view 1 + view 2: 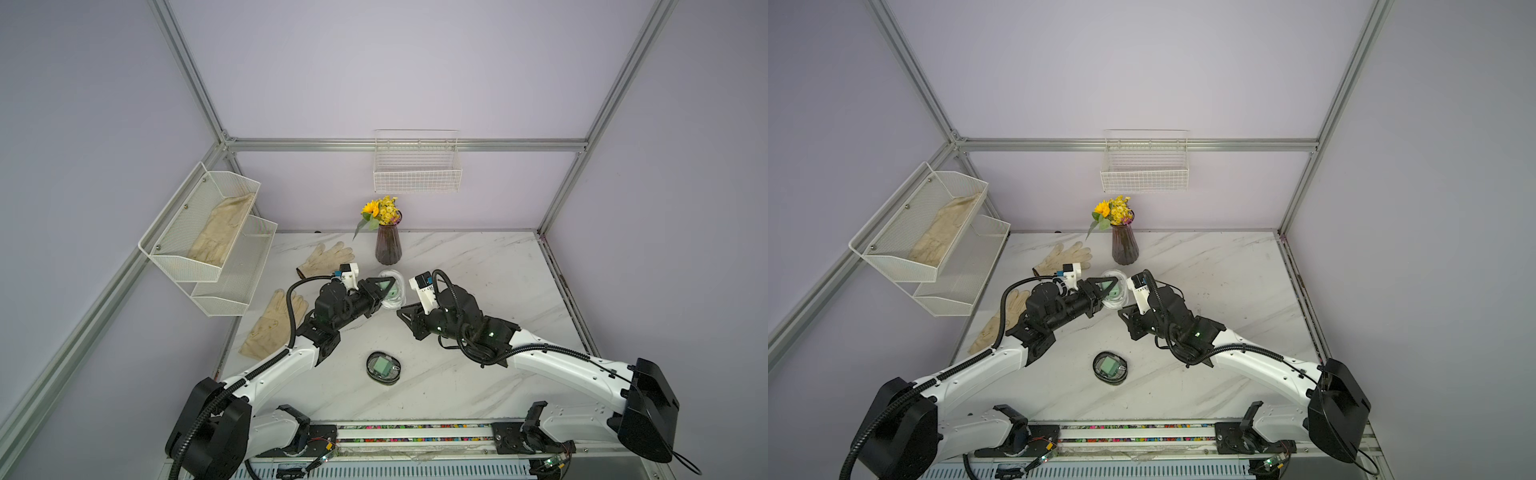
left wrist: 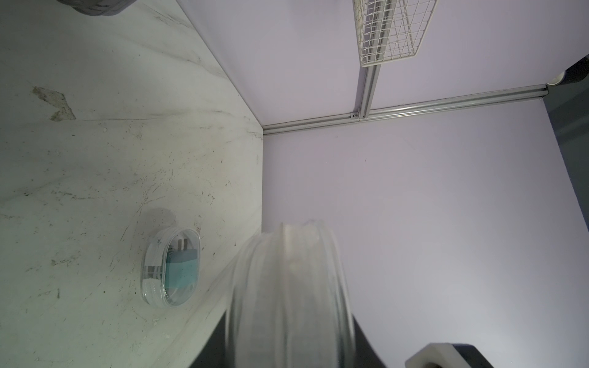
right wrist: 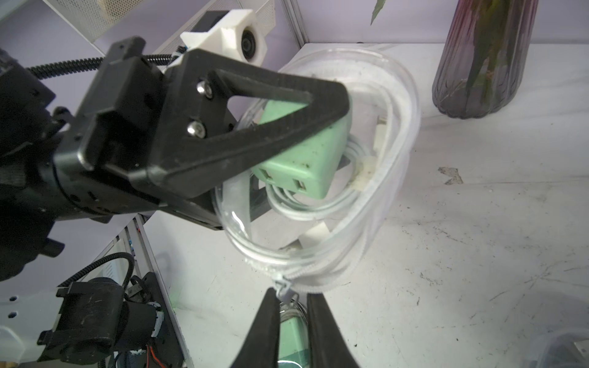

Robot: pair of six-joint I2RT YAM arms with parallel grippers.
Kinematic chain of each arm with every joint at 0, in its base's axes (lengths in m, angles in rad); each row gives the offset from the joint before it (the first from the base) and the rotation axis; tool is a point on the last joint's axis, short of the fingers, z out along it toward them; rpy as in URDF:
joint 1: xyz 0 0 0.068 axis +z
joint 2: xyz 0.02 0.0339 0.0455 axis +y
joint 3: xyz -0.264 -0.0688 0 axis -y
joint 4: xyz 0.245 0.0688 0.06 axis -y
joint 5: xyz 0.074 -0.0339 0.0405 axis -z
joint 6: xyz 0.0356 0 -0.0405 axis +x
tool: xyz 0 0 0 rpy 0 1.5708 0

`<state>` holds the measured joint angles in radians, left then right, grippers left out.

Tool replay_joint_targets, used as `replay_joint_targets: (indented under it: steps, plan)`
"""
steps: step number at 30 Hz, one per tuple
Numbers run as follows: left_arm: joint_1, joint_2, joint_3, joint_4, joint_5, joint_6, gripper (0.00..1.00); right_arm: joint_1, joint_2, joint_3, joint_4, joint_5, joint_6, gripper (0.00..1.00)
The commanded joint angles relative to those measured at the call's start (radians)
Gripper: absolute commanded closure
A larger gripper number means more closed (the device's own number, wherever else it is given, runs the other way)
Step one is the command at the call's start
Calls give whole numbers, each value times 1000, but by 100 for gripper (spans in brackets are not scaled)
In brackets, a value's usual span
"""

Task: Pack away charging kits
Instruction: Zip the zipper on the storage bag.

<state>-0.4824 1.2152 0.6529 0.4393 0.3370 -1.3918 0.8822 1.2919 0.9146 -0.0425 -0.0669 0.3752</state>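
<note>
Right wrist view | marble table (image 3: 478,223) | left gripper (image 3: 299,153) clamped on tilted clear case (image 3: 398,153) | right gripper (image 3: 291,294) jaws narrowly apart | black-rimmed case (image 1: 369,367) (image 1: 1095,365) in both top views, base-side of both grippers | mint charger (image 3: 306,162), coiled white cable (image 3: 318,213) inside clamped case | zipper pull (image 3: 282,286) at right gripper's tips

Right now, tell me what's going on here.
The left gripper holds a clear case up off the table, with a mint charger and a white cable inside. The right gripper has its jaws narrowly apart around that case's zipper pull, not clearly pinching it. A black-rimmed case with a green charger lies on the table nearer the robot. A third case, holding a blue charger, lies there too.
</note>
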Motion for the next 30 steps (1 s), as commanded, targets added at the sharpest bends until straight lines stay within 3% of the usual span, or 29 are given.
replay_joint_targets:
  steps: [1,4,11,20,25,30]
  plan:
    - [3,-6,126,52,11,23,74,6,0,8,58,21,-17,89]
    - [2,-8,126,46,14,28,74,6,-1,19,39,36,-22,100]
    - [12,-22,121,12,28,48,75,6,-33,31,-63,107,-39,100]
    - [80,-41,168,-126,151,133,100,5,5,147,-292,134,-139,100]
    - [129,-11,202,-157,290,184,100,6,53,238,-396,101,-205,100]
    - [177,-21,212,-202,302,228,100,7,71,270,-448,31,-228,100]
